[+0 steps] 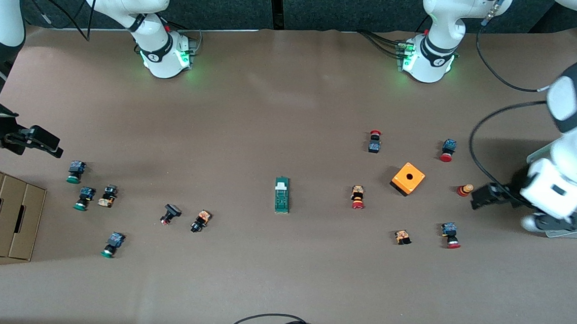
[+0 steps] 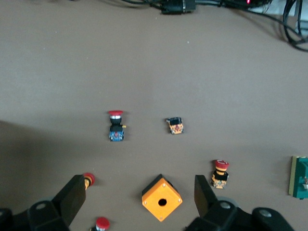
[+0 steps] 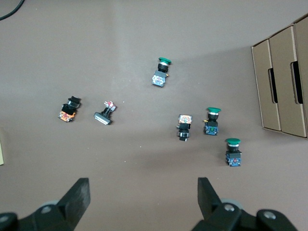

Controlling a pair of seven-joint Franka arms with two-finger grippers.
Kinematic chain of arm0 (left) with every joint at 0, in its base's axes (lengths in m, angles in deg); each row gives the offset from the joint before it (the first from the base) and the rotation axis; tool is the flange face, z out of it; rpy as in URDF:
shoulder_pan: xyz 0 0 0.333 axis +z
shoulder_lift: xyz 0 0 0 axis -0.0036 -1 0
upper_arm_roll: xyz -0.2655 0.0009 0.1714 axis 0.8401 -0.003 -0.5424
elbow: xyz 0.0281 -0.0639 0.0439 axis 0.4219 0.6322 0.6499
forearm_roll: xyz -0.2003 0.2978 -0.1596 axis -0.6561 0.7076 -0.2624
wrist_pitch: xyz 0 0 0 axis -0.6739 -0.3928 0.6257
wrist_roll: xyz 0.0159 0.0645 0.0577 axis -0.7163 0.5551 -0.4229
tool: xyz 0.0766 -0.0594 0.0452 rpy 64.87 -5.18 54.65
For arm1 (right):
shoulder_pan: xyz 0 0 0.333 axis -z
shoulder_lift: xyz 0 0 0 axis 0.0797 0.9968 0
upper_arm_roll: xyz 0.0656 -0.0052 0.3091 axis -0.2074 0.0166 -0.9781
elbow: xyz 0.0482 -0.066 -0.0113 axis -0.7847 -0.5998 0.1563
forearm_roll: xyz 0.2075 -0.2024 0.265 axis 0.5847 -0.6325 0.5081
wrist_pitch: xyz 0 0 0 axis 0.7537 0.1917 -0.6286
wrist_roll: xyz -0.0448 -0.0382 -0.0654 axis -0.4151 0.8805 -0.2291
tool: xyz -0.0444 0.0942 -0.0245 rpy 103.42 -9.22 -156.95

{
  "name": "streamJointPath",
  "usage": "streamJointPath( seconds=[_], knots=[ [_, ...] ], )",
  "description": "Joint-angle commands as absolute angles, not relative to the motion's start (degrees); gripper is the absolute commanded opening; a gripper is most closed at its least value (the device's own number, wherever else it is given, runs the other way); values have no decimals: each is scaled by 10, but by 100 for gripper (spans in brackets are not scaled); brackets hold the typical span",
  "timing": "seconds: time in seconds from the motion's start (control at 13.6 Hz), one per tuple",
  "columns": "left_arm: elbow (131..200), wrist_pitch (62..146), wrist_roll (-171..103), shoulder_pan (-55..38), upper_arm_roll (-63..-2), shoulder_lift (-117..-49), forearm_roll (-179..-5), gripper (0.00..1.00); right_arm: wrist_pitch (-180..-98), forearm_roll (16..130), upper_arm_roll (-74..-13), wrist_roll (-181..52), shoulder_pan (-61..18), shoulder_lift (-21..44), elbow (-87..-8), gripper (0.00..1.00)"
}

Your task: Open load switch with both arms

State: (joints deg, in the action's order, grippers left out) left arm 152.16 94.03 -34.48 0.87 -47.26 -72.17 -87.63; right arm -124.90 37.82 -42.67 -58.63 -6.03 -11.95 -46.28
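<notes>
Brown paper-covered table (image 1: 281, 107), scattered with push buttons. Load switch (image 1: 282, 194): dark green, white end piece, lying flat at centre frame of the front view, untouched. Orange cube (image 1: 408, 178): placed at right of centre. Left gripper (image 1: 481, 197): held at the right edge beside the cube, fingers (image 2: 73, 196) spread wide, nothing held. Right gripper (image 1: 47, 143): held at the left edge above the cardboard boxes (image 1: 4, 214), fingers (image 3: 79, 195) spread, nothing held.

No text, label, brand, number or sign can be read on anything in these views.
</notes>
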Motion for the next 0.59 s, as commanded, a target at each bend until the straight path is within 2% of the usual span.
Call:
streamJointPath(
  seconds=[0.0, 0.3, 0.52],
  knots=[
    [1546, 963, -386, 6, -487, -713, -897, 100, -1251, 369, -425, -587, -63, -113, -451, 99],
    [1535, 947, -383, 0, -484, -697, -850, 100, -1253, 369, -425, -587, -63, -113, -451, 99],
    [1506, 844, -379, -1, -473, -690, -815, 100, -1253, 369, -425, -587, -63, -113, -451, 99]
  ],
)
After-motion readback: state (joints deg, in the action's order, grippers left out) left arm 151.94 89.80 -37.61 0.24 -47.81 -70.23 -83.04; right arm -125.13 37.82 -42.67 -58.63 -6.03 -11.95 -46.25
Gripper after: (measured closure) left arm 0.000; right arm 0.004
